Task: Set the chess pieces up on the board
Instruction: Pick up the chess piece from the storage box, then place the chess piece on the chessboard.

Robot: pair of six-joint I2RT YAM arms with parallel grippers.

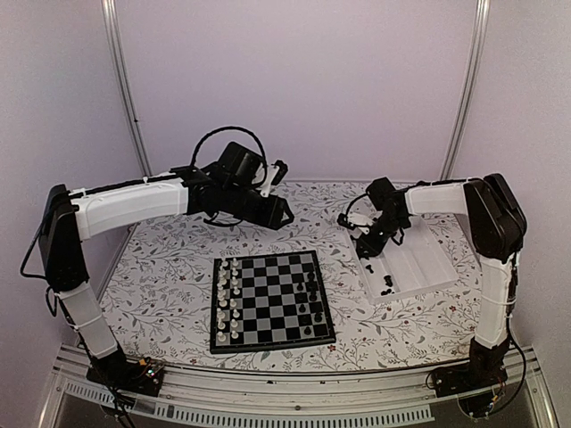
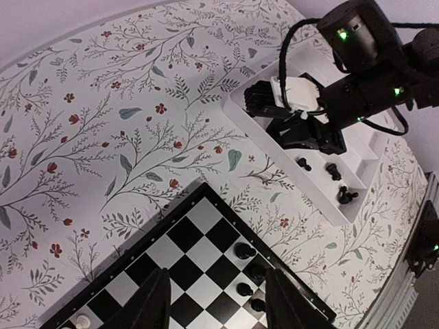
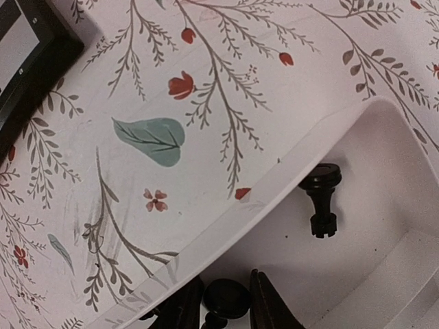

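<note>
Right gripper [image 3: 226,312]: my fingers are still open around a black chessman [image 3: 226,298], at the corner of the white tray [image 3: 384,137].
Second chessman [image 3: 320,197]: lies on its side just beyond, in the same tray.
Left gripper [image 2: 221,305]: my jaws stand apart, empty, above the board [image 2: 206,216].
Board: between my arms; black pieces [image 1: 312,296] on its right columns, white chessmen [image 1: 227,299] on its left.
Loose pieces [image 1: 386,287]: a few, at the tray's near end.
</note>
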